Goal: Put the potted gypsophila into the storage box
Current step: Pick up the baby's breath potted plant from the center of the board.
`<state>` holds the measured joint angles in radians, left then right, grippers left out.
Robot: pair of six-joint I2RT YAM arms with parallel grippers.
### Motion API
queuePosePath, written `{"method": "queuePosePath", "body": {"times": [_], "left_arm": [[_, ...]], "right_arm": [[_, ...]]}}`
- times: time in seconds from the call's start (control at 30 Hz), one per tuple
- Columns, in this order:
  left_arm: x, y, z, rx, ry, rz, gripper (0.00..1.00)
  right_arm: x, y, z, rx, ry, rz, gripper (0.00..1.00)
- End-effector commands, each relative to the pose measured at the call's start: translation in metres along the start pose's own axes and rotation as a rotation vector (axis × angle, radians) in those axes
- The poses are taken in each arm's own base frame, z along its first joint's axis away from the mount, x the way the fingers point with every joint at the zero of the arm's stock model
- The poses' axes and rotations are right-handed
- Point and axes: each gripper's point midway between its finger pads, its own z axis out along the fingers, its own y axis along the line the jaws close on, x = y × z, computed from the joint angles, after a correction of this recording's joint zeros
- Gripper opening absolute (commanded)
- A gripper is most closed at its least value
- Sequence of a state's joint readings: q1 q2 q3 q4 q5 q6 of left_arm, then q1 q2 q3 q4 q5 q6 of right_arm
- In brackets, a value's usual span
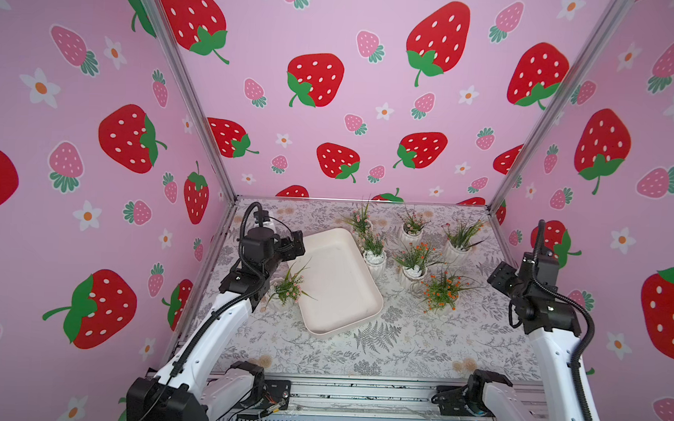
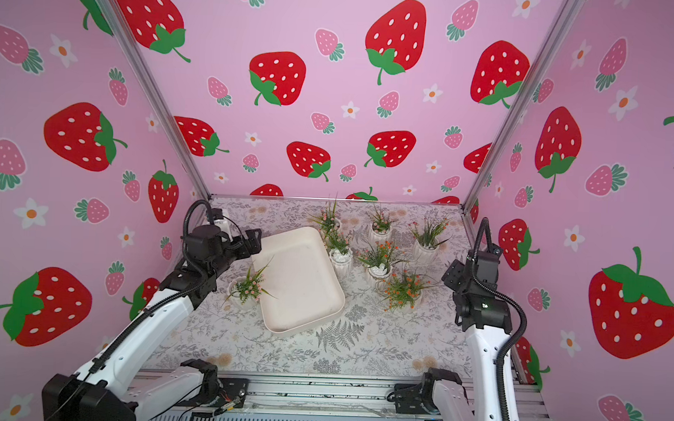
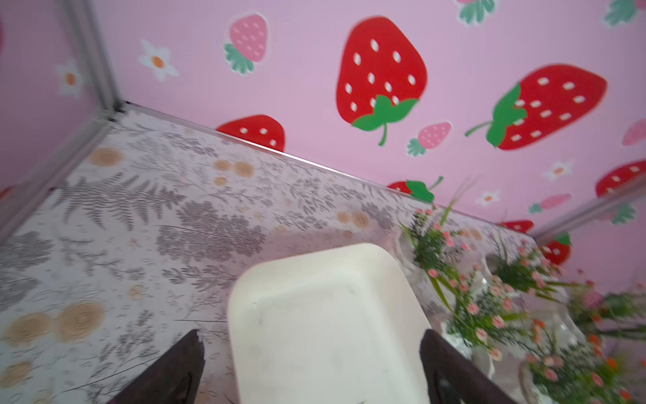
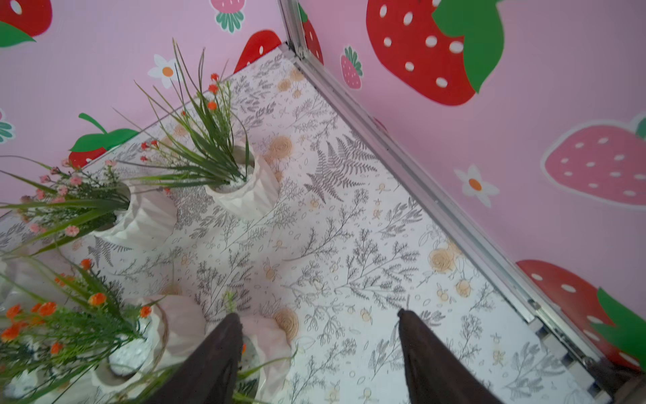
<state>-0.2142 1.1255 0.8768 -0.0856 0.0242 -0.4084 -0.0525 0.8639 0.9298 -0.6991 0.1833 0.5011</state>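
Since nothing stands inside the storage box [image 1: 339, 289], the task is judged to be at its opening step: a pot is yet to be reached for and gripped.

Farthest left, the left gripper [image 1: 298, 245] is held above the box's far left corner. Its jaws are spread wide and nothing is caught between them. Below the left arm, a potted gypsophila [image 1: 287, 289] with pink blossoms is set upright on the table [image 1: 399, 347], just beside the box's left long side. Its leaves reach over the rim; whether pot and rim touch cannot be told.

The box itself is laid at a slant in the middle of the table.

To its right, six more white pots are grouped on the table, none of them inside the box: pink-flowered pots [image 1: 374, 256] nearest the box, orange-flowered pots [image 1: 414, 272] beyond them, and a grassy pot [image 1: 458, 251] farther back.

At the far right, the right gripper [image 4: 320, 314] is raised off the table near the orange blooms, with its jaws apart and empty.

For the next move, the left gripper would probably have to be moved right across the box toward a pink-flowered pot and lowered past the foliage. It would then be closed around the pot's body, so that the pot can be lifted over the low rim.
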Motion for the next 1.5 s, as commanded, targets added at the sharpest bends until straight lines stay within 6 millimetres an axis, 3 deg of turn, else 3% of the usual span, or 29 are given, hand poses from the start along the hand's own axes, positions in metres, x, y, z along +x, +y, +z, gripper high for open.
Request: {"method": "queuePosePath", "body": {"times": [0.0, 0.17, 0.3, 0.5, 0.97, 1.47], "left_arm": [[0.015, -0.068, 0.007, 0.321, 0.153, -0.020, 0.92], [0.041, -0.112, 0.014, 0.524, 0.285, -0.012, 0.84], [0.053, -0.126, 0.013, 0.602, 0.336, -0.014, 0.80], [0.059, -0.140, 0.004, 0.668, 0.361, 0.009, 0.73], [0.074, -0.165, 0.015, 0.678, 0.468, -0.112, 0.55], [0.083, -0.172, 0.027, 0.672, 0.483, -0.168, 0.54]], "right_arm": [[0.052, -0.004, 0.000, -0.010, 0.228, 0.049, 0.67], [0.089, -0.001, 0.007, -0.044, 0.356, 0.107, 0.56], [0.104, 0.003, 0.010, -0.066, 0.418, 0.116, 0.47], [0.121, 0.018, 0.019, -0.139, 0.526, 0.108, 0.45], [0.121, 0.044, 0.040, -0.279, 0.555, 0.042, 0.35], [0.116, 0.056, 0.063, -0.321, 0.572, -0.007, 0.31]]}}
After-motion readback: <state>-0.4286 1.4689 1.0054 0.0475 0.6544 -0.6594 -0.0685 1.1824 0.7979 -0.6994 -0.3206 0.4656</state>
